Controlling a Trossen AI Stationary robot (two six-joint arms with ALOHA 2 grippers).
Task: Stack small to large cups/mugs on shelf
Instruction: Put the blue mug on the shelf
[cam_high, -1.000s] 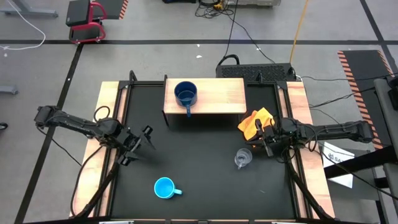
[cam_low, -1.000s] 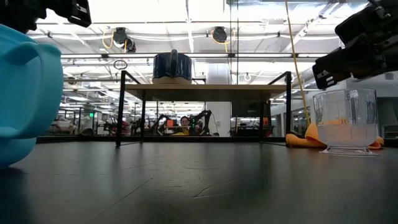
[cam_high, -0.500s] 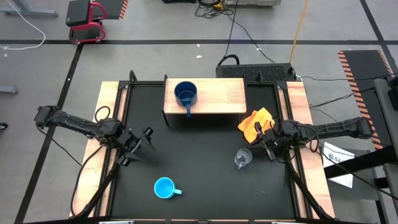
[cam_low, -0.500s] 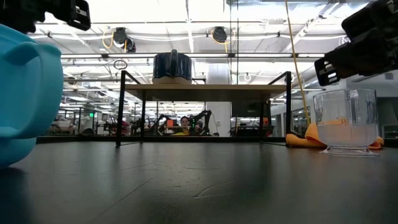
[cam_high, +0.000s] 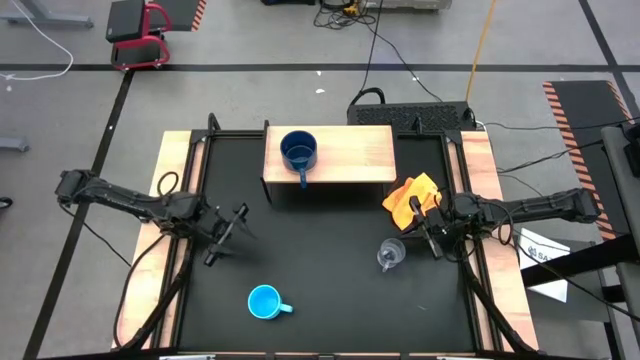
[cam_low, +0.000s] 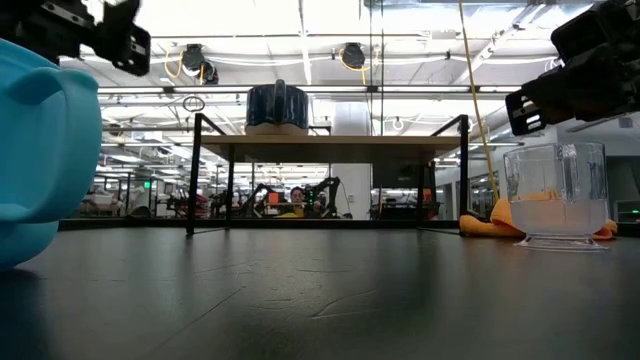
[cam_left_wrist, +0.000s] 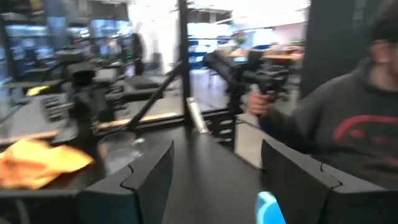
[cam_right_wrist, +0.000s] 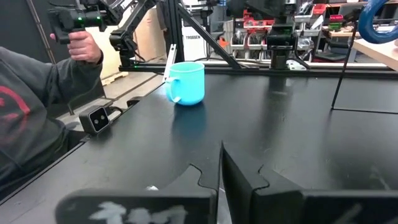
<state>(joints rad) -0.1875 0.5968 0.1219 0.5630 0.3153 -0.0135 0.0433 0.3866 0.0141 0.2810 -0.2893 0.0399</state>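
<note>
The dark navy-blue mug (cam_high: 298, 151) stands upright on the left part of the shelf's wooden top (cam_high: 350, 150), with its handle toward the near edge. The light sky-blue mug (cam_high: 264, 301) stands on the black table near the front. The clear glass cup (cam_high: 391, 254) stands on its base at the right. My left gripper (cam_high: 226, 235) is open and empty, above the table, left of centre and farther back than the sky-blue mug. My right gripper (cam_high: 428, 232) is shut and empty, just right of the glass cup.
An orange-yellow cloth (cam_high: 413, 198) lies on the table between the shelf and my right gripper. Pale wooden planks (cam_high: 172, 190) run along both table sides. A person in a grey top (cam_right_wrist: 31, 118) stands off the near edge, holding a handheld device.
My left gripper has shifted a little toward the table's right edge and turned slightly, and it stays open. The mugs and the glass cup have not moved.
</note>
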